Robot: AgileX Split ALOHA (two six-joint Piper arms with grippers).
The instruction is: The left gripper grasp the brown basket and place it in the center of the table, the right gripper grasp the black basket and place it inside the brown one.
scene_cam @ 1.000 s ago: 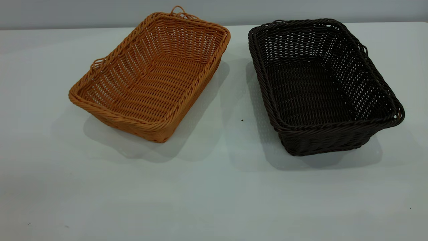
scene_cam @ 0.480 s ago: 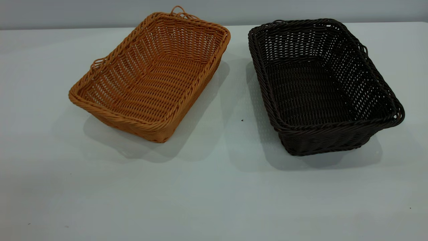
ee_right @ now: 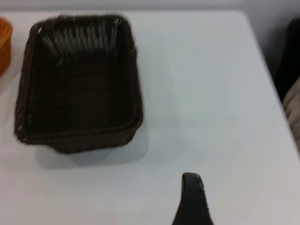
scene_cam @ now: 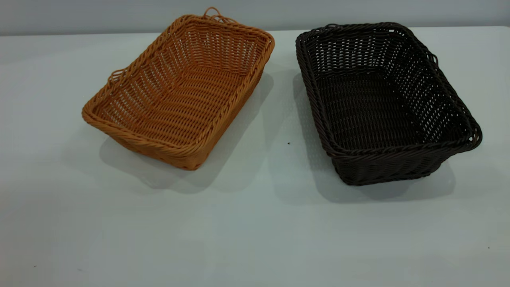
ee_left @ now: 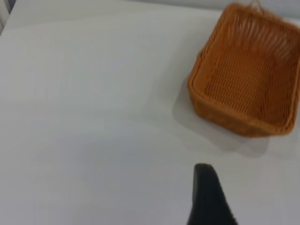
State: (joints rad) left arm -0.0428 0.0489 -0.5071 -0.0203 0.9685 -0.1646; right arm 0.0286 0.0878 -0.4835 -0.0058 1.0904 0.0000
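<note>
The brown basket (scene_cam: 181,89), an orange-tan wicker tray, stands on the white table (scene_cam: 255,231) at the back left, turned at an angle. The black basket (scene_cam: 382,99) stands to its right, with a gap of bare table between them. Both are empty. Neither gripper shows in the exterior view. In the left wrist view only a black tip of my left gripper (ee_left: 206,194) shows, above bare table and well short of the brown basket (ee_left: 248,77). In the right wrist view a black tip of my right gripper (ee_right: 192,199) hangs above bare table, short of the black basket (ee_right: 77,84).
A small dark speck (scene_cam: 288,143) lies on the table between the baskets. The table's back edge meets a grey wall (scene_cam: 79,16). In the right wrist view the table's side edge (ee_right: 262,61) runs near a dark object (ee_right: 289,56).
</note>
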